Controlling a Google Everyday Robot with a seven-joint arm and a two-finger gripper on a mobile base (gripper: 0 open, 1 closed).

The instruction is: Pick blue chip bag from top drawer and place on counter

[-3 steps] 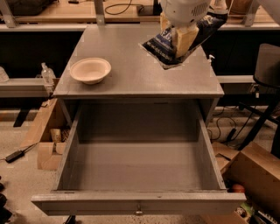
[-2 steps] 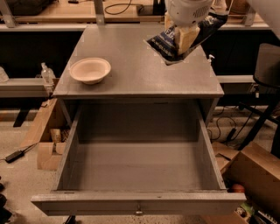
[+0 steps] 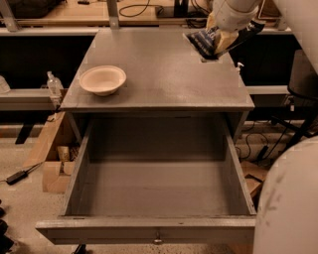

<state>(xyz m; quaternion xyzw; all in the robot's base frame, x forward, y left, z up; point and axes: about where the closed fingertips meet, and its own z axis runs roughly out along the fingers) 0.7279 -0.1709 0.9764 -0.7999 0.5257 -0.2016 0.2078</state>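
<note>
The blue chip bag (image 3: 202, 43), dark navy with white lettering, hangs tilted in my gripper (image 3: 221, 40) over the far right corner of the grey counter (image 3: 164, 79). My gripper is shut on the bag, with beige fingers (image 3: 224, 42) clamped on its right side and the white arm rising out of the top of the view. The bag's lower corner is close to the counter surface; I cannot tell if it touches. The top drawer (image 3: 154, 225) stands pulled fully open below the counter, its grey floor bare, with a small centre knob on the front panel.
A beige bowl (image 3: 103, 79) sits on the counter's left side. A wooden workbench (image 3: 74, 12) with cables runs behind. A clear bottle (image 3: 53, 84) stands on a shelf at left; cardboard boxes (image 3: 57, 168) lie on the floor. My white body (image 3: 290, 208) fills the lower right.
My gripper has carried the chip bag farther back and to the right over the counter, and slightly higher in the view.
</note>
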